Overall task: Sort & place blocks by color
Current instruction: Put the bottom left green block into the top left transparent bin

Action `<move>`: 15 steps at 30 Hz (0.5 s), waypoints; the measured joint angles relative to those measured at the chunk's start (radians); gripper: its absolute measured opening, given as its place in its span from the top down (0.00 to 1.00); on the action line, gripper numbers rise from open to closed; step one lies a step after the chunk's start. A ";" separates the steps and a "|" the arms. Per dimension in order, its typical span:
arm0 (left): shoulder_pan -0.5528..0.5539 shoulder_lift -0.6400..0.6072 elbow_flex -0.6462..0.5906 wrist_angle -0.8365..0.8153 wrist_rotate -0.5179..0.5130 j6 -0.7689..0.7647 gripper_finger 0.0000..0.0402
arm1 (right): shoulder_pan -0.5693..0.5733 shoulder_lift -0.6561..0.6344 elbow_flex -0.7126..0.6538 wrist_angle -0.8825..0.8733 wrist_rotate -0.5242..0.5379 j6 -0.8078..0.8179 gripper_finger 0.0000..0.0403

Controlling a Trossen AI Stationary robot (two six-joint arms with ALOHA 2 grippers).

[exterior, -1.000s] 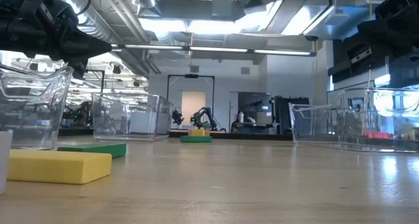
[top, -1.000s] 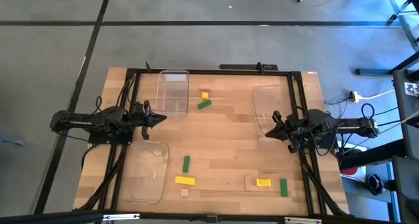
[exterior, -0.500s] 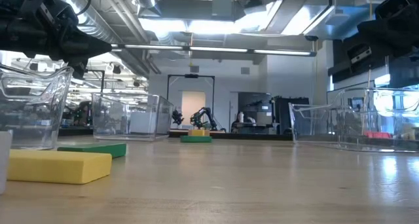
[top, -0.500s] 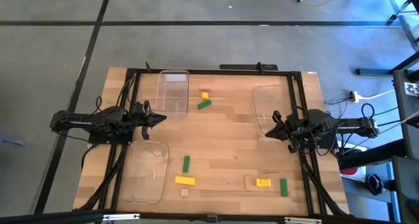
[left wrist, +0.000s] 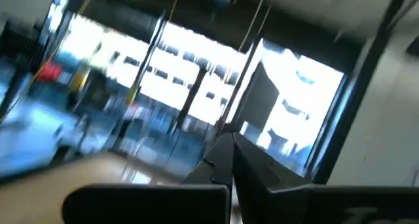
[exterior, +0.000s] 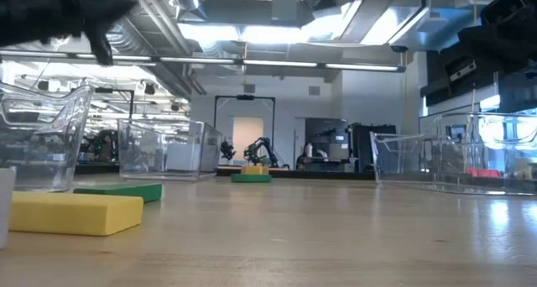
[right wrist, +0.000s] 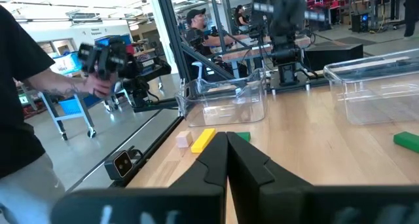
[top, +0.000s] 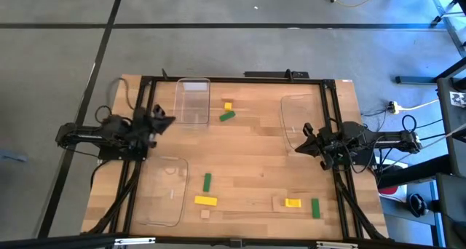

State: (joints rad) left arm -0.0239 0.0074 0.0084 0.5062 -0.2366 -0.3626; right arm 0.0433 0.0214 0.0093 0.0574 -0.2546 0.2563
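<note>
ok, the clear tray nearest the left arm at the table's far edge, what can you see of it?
The clear tray is a rectangular bin of transparent plastic with upright walls, sitting flat on the wooden table near its far edge. Nothing shows inside it. A yellow block and green block lie just beside it, close together. The left gripper, fingers shut, hangs near its corner, not touching.

Nearest us on the worktop (exterior: 319, 237) we see a yellow block (exterior: 75, 213), a green block (exterior: 119, 190) just behind it, and clear trays (exterior: 164, 149) beyond.
</note>
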 joint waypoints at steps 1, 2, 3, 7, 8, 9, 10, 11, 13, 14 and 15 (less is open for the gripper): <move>0.000 0.000 0.000 0.059 -0.009 0.000 1.00 | 0.000 0.000 0.000 0.000 0.000 0.001 0.98; 0.000 0.000 0.000 0.105 -0.013 0.000 1.00 | 0.000 0.000 0.000 0.000 0.000 0.001 0.98; 0.000 0.000 0.000 0.147 -0.021 0.000 1.00 | 0.000 0.000 0.000 0.000 0.000 0.000 0.98; 0.000 0.001 0.007 0.318 -0.122 -0.017 1.00 | 0.000 0.000 0.000 0.000 0.000 0.001 0.98; 0.000 0.010 0.018 0.310 -0.135 -0.033 1.00 | 0.000 0.000 0.000 0.000 0.000 0.001 0.98; 0.000 0.030 0.037 0.279 -0.139 -0.050 1.00 | 0.000 0.000 0.000 0.000 0.000 0.000 0.98; -0.001 0.058 0.060 0.242 -0.139 -0.060 0.99 | 0.000 0.000 0.000 0.000 0.000 -0.001 0.98; -0.001 0.092 0.090 0.195 -0.139 -0.072 0.98 | 0.000 0.000 0.000 0.000 0.000 0.000 0.98; -0.001 0.180 0.162 0.103 -0.139 -0.078 0.95 | 0.000 0.000 0.000 0.000 0.000 0.001 0.98; -0.001 0.227 0.204 0.061 -0.138 -0.079 0.93 | 0.000 0.000 0.000 0.000 0.000 0.001 0.98; -0.001 0.279 0.248 0.023 -0.137 -0.079 0.90 | 0.000 0.000 0.000 0.000 0.000 -0.001 0.98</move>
State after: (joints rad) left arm -0.0246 0.2864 0.2565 0.5289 -0.3737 -0.4419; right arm 0.0433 0.0213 0.0093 0.0574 -0.2549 0.2558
